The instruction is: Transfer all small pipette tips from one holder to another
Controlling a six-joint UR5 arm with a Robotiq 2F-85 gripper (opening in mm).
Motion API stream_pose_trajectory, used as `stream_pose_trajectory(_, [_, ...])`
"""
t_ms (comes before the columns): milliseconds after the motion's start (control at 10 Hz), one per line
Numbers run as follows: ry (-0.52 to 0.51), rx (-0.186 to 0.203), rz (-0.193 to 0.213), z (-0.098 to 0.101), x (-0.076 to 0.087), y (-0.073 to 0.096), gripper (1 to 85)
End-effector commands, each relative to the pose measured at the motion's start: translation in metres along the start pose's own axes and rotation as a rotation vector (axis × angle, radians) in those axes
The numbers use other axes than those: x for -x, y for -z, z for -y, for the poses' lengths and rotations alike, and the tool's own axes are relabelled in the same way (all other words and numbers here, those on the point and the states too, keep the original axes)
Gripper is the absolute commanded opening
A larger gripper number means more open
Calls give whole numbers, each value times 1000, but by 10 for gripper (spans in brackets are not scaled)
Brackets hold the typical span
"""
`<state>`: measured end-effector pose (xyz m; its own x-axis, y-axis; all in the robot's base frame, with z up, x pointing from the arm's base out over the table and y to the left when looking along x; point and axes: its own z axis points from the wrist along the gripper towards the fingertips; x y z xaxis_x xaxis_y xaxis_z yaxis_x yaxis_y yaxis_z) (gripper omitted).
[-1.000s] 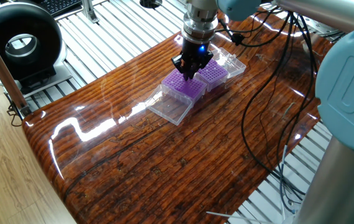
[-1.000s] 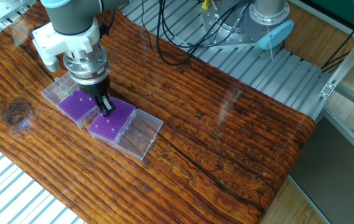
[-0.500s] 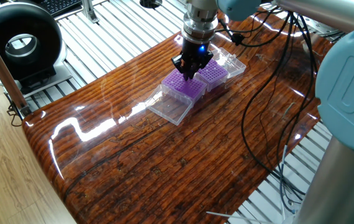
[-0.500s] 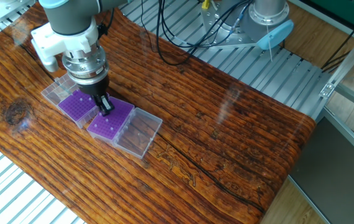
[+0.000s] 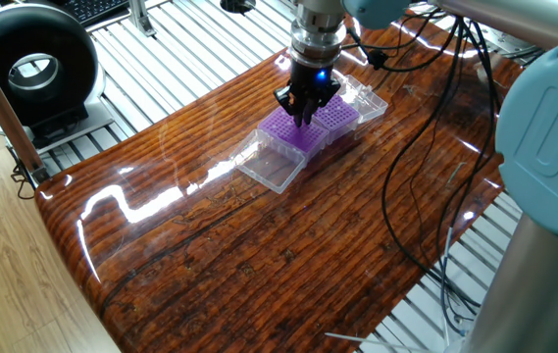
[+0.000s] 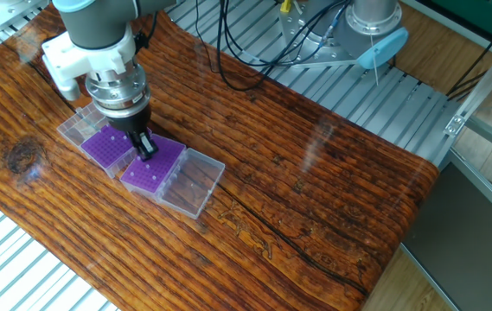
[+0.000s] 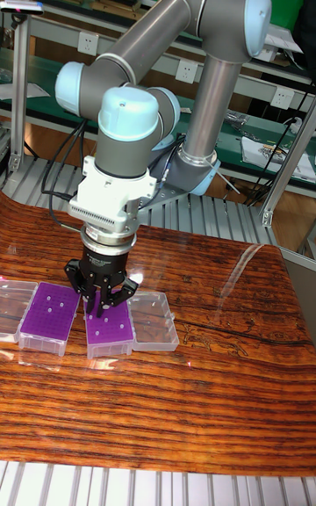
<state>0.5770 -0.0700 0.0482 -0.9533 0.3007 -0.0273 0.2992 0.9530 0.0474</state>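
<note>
Dark, glossy wood grain covered the table, which picked up streaks of glare and sat on a bed of ribbed metal slats. Beyond it, one fixed view showed pale flooring and a round black device at the far left edge, while black cables trailed across the wood toward a large pale-blue arm housing. In the tall fixed view a workbench with a green backing ran behind the robot, with papers lying on it.

Over the far part of the table the UR5 arm reached straight down, its gripper pointing vertically at two purple grid racks set side by side, each with a clear hinged lid folded open at its outer side. The gripper's tip hovered at the inner edge of one purple rack, close to the gap between it and the other purple rack, which lay just beside the fingers on the opposite side. The two dark fingers stood close together with only a narrow slot between them; whether a tip was pinched there could not be made out.

The small pipette tips appeared only as a few pale dots scattered in the holes of the rack grids, directly beneath and to either side of the fingertips; their number and exact holes were too small to tell.
</note>
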Motion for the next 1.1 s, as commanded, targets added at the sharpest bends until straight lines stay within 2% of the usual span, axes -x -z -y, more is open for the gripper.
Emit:
stream_pose_trajectory(0, [-3, -11, -6, 4, -3, 5, 237])
stream_pose_trajectory(1000, [-22, -2, -7, -2, -5, 5, 237])
